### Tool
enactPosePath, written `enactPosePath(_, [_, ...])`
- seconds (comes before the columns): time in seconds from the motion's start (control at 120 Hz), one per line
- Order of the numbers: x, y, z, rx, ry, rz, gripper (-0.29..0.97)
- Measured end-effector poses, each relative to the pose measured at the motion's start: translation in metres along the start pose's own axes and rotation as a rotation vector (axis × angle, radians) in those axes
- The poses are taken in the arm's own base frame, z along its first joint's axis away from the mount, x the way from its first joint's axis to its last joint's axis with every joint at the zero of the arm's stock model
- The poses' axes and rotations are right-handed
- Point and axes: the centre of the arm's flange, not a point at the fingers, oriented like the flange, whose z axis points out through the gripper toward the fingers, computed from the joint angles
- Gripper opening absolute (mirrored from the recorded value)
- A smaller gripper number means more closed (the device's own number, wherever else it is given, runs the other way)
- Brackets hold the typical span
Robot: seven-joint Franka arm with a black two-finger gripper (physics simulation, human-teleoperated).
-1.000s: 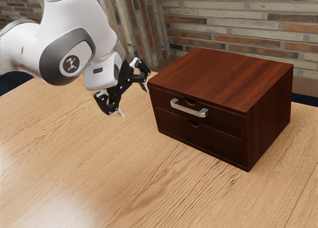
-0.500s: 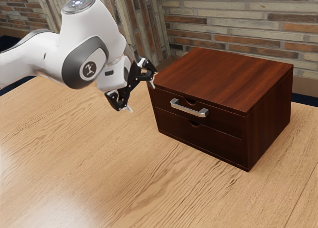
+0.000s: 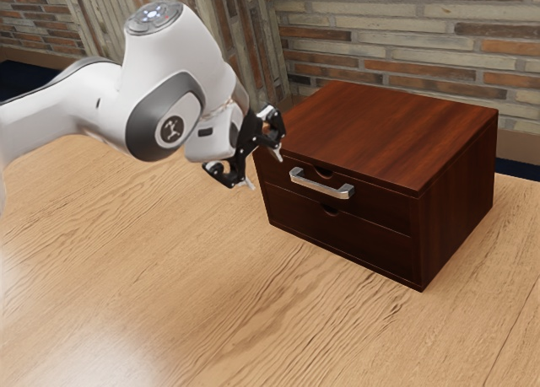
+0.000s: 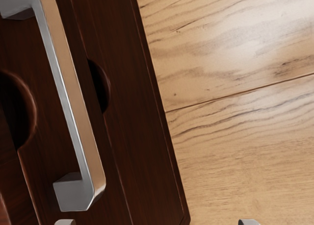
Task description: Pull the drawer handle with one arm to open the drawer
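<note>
handle (image 3: 321,183) on upper drawer (image 3: 380,206); cabinet (image 3: 384,126) on table (image 3: 169,303)

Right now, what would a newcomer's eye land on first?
The dark red-brown two-drawer cabinet stands out on the light wooden table, toward the exterior view's right. Its silver handle sits on the upper drawer, which looks closed. The white arm comes in from that view's left, its black gripper open beside the cabinet's front corner, short of the handle.

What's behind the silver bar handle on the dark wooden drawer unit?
Behind that silver handle: the top drawer's dark wood front, with a half-round notch at its upper edge. Drawer shut, inside hidden.
</note>
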Motion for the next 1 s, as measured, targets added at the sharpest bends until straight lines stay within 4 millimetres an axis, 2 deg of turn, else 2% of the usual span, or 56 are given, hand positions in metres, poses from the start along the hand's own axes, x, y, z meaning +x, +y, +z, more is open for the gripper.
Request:
enactPosePath(0.192, [-0.002, 0.002, 0.002, -0.002, -0.002, 0.004, 0.36])
enactPosePath(0.375, [-0.024, 0.009, 0.004, -0.007, -0.016, -0.025, 0.35])
enactPosePath(0.525, [-0.038, 0.012, 0.022, -0.021, -0.021, -0.044, 0.34])
enactPosePath(0.6, [-0.033, 0.008, 0.020, -0.007, -0.019, -0.036, 0.34])
enactPosePath(0.8, [-0.001, -0.008, 0.026, 0.022, 0.006, 0.014, 0.34])
enactPosePath(1.0, [-0.007, -0.006, 0.038, 0.020, 0.009, 0.000, 0.33])
